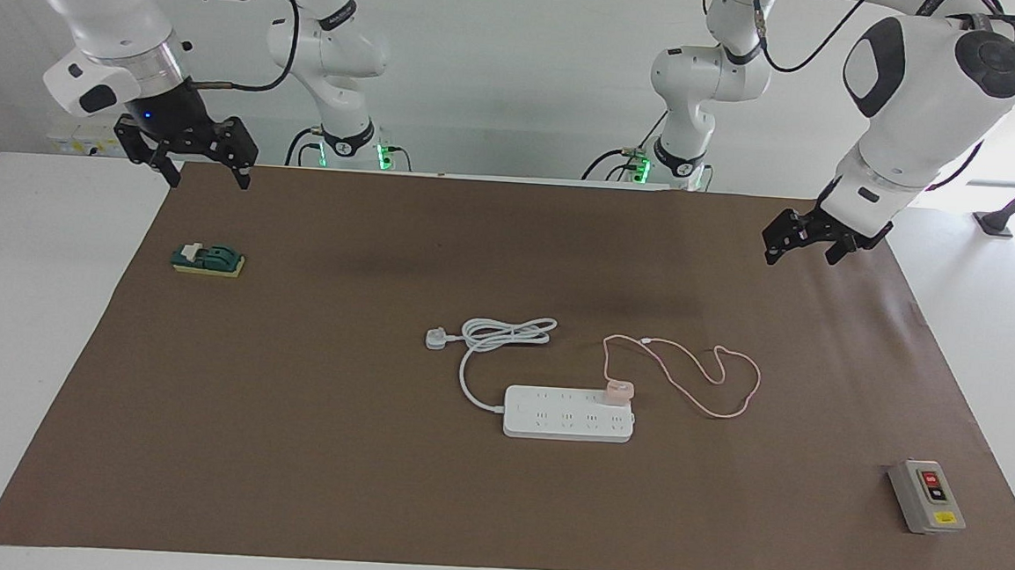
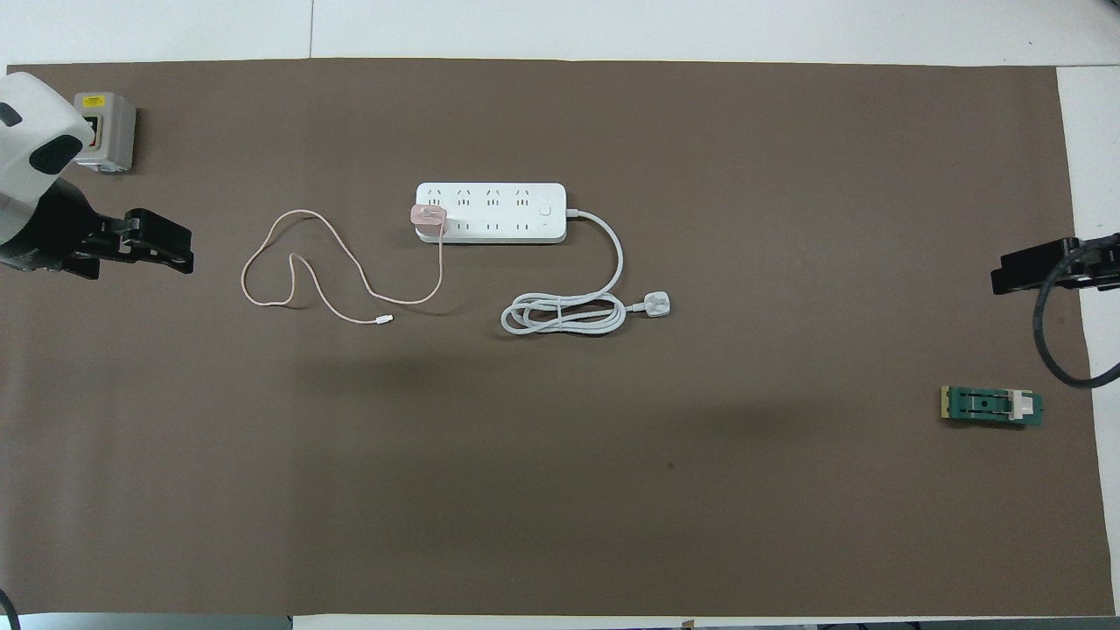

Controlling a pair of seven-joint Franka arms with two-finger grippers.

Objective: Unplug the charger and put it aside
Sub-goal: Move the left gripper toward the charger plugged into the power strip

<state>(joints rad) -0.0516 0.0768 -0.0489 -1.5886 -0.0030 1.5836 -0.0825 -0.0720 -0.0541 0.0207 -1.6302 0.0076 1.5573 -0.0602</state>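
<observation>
The charger [image 1: 618,390] [image 2: 429,219] is a small pale pink cube plugged into the white power strip [image 1: 565,422] [image 2: 499,197], at the strip's end toward the left arm. Its thin pink cable [image 1: 733,409] [image 2: 302,213] lies in loose loops on the mat, toward the left arm's end of the table. My left gripper [image 1: 802,250] [image 2: 179,249] hangs open and empty over the mat's edge at the left arm's end, well apart from the charger. My right gripper [image 1: 208,177] [image 2: 1006,271] hangs open and empty over the mat's edge at the right arm's end.
The strip's thick white cord [image 1: 504,333] [image 2: 564,315] is coiled with its plug, nearer to the robots than the strip. A grey switch box [image 1: 926,496] [image 2: 105,131] stands at the left arm's end. A green block [image 1: 208,259] [image 2: 991,406] lies under the right gripper's area.
</observation>
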